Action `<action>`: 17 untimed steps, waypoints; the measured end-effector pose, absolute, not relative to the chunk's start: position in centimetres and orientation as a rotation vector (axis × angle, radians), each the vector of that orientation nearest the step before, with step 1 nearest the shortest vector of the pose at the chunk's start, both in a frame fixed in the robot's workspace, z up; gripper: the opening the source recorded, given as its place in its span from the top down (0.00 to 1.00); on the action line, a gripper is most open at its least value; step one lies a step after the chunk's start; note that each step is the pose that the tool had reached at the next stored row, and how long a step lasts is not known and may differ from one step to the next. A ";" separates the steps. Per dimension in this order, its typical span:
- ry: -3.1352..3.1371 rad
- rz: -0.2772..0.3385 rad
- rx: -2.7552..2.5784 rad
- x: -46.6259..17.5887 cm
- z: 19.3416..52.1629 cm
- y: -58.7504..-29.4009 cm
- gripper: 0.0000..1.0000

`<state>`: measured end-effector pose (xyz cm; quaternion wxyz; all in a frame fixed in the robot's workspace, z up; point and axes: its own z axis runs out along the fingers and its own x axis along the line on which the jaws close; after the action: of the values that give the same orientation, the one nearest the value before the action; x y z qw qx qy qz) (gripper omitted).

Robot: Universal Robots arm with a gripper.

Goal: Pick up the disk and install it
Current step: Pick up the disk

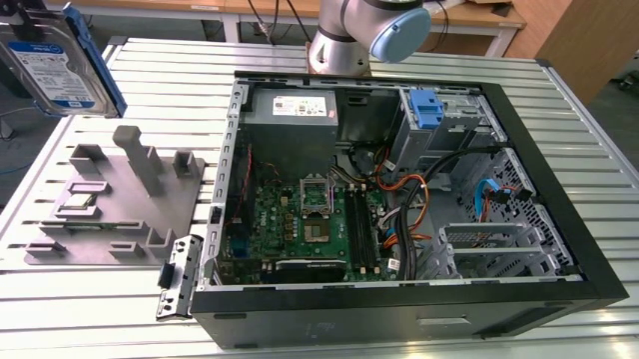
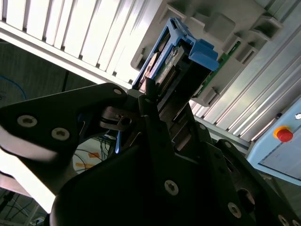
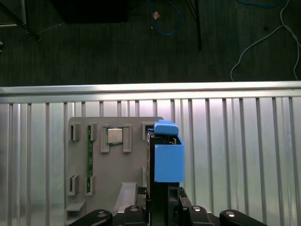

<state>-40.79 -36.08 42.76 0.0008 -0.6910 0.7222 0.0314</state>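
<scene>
The disk (image 1: pixel 58 66), a silver-grey drive with a white-and-blue label and blue side rails, hangs in the air at the exterior view's upper left, above the table's edge beside the grey fixture plate (image 1: pixel 120 202). Both wrist views show the disk (image 3: pixel 167 162) (image 2: pixel 170 55) standing out edge-on from my gripper (image 3: pixel 162 209) (image 2: pixel 149 106), which is shut on it. In the first wrist view the disk hovers over the fixture plate (image 3: pixel 94 188).
An open computer case (image 1: pixel 559 217) lies on the slatted table, with a drive bay and blue latch (image 1: pixel 426 108) at its far right. The arm's base (image 1: pixel 364 30) stands behind the case. The fixture holds a processor (image 1: pixel 78 200). A loose bracket (image 1: pixel 175 277) lies by the case.
</scene>
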 end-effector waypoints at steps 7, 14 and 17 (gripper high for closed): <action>2.268 0.099 -2.170 -40.8 43.4 -36.1 0.65; 2.268 0.099 -2.170 -40.8 43.9 -36.1 0.65; 2.268 0.099 -2.170 -40.8 44.4 -36.1 0.65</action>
<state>-40.79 -36.07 44.40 0.0007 -0.6910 0.7222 0.0315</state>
